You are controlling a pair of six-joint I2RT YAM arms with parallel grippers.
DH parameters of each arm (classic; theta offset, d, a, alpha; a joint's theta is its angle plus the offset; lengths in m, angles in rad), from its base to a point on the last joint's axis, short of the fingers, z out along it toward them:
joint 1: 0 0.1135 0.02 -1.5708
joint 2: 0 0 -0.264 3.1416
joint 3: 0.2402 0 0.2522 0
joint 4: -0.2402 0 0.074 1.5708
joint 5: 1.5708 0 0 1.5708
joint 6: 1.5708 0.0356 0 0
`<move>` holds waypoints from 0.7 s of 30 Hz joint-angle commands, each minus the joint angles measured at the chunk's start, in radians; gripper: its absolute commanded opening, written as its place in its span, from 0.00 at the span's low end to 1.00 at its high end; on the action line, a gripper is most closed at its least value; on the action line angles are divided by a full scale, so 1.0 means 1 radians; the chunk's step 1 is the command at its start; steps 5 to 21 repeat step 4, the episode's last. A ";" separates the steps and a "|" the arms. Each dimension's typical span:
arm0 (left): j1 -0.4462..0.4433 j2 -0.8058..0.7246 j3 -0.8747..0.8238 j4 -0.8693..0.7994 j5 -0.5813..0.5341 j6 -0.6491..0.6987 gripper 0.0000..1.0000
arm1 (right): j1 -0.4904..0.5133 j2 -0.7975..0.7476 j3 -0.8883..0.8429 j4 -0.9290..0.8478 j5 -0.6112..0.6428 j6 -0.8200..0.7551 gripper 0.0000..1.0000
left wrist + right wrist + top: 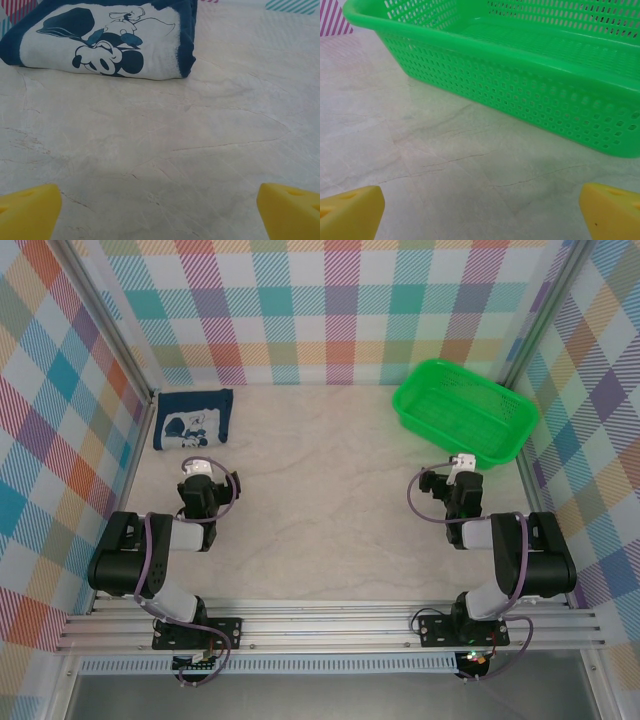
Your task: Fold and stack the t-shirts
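Observation:
A folded navy t-shirt [194, 418] with a white cartoon print facing up lies at the back left of the table, near the left wall. In the left wrist view the t-shirt [105, 42] sits ahead and to the left of my left gripper [160, 210], which is open with bare table between its yellow fingertips [27, 212]. From above, the left gripper [198, 468] sits just short of the shirt. My right gripper [480, 210] is open too, over bare table in front of the basket; its yellow fingertips [612, 210] hold nothing. Seen from above, the right gripper [463, 462] is close to the basket's near edge.
A bright green mesh basket [466, 408] stands at the back right, nothing visible inside it; its near wall [520, 95] rises just ahead of the right gripper. Plaid walls enclose the table on three sides. The marbled tabletop [320, 500] stretches between the arms.

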 commanded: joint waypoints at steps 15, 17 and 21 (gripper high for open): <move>-0.013 -0.003 0.010 0.006 -0.013 0.018 1.00 | -0.002 0.001 0.014 0.015 -0.029 -0.016 1.00; -0.013 -0.003 0.010 0.006 -0.013 0.018 1.00 | -0.002 0.001 0.014 0.015 -0.029 -0.016 1.00; -0.013 -0.003 0.010 0.006 -0.013 0.018 1.00 | -0.002 0.001 0.014 0.015 -0.029 -0.016 1.00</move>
